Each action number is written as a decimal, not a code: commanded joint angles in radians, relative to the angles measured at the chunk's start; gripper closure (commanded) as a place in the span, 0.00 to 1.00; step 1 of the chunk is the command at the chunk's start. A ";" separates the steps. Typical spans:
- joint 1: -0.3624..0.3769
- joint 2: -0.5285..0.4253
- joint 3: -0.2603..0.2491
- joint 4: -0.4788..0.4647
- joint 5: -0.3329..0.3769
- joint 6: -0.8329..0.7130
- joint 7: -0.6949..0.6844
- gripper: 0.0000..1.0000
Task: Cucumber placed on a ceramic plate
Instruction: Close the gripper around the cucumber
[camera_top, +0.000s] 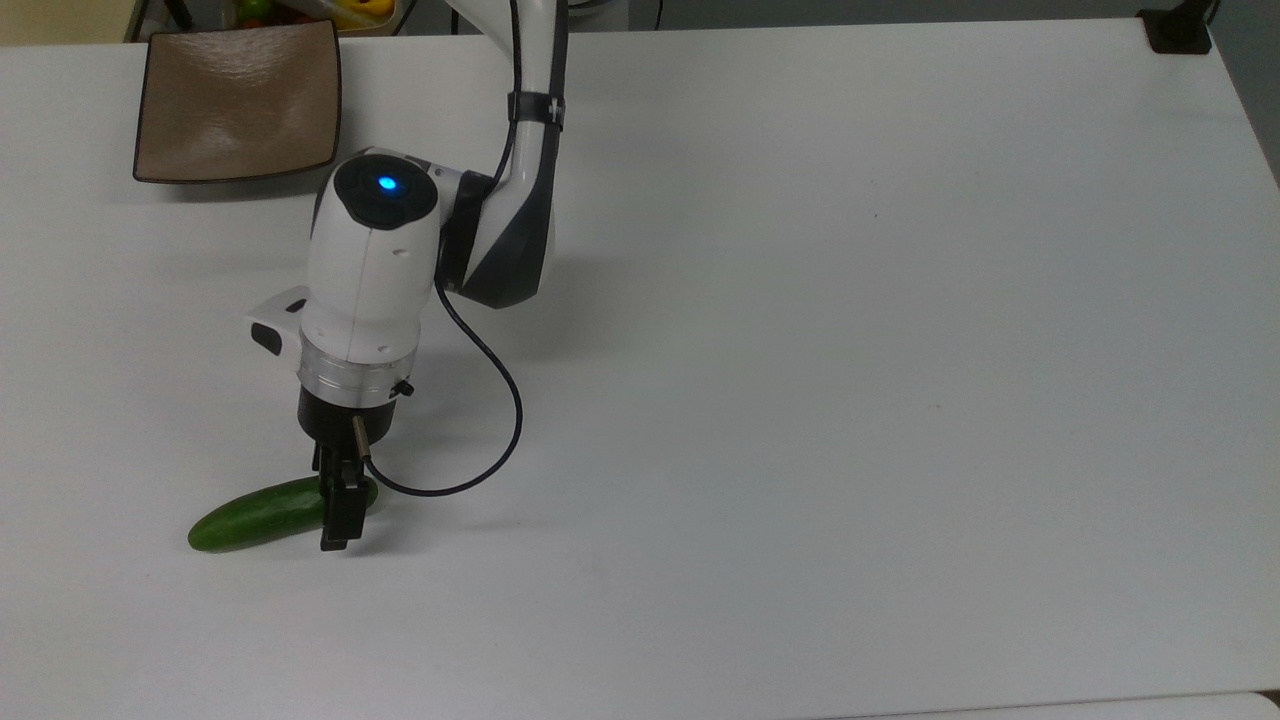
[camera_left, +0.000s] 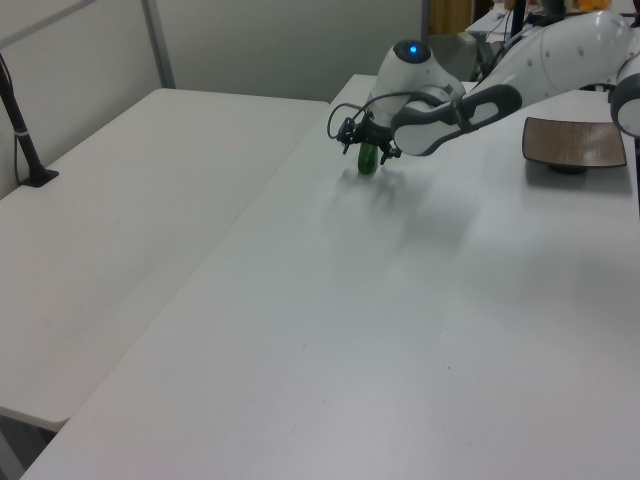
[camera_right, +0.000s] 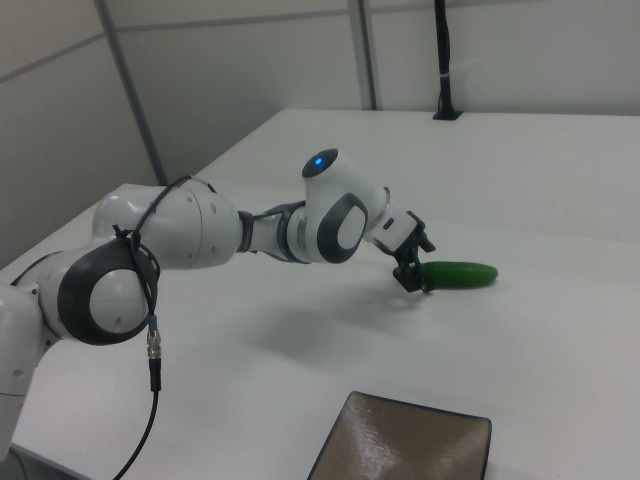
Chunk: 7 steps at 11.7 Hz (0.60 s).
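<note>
The green cucumber (camera_top: 258, 515) lies flat on the white table near the top view's lower left. My gripper (camera_top: 341, 508) has come down over its right end as the top view shows it. In the left view the cucumber (camera_left: 368, 158) sits between the two spread fingers of the gripper (camera_left: 369, 147), which is open and straddles it. In the right view the gripper (camera_right: 415, 266) is at the near end of the cucumber (camera_right: 460, 273). The ceramic plate (camera_top: 236, 98), square and tan-brown with nothing on it, stands at the top view's upper left, well apart from the cucumber.
The white table (camera_top: 850, 400) stretches wide to the top view's right. A black cable (camera_top: 500, 400) loops from the wrist. A second white table (camera_left: 120, 220) adjoins at the left view's left, with a black post (camera_left: 22, 130) on it. The plate (camera_right: 405, 445) sits near the right view's bottom edge.
</note>
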 joint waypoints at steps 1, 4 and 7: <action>0.014 0.038 -0.019 0.019 -0.030 0.035 0.018 0.54; 0.012 0.035 -0.015 0.016 -0.030 0.043 -0.076 0.84; -0.003 -0.026 -0.007 -0.001 -0.030 0.041 -0.082 0.84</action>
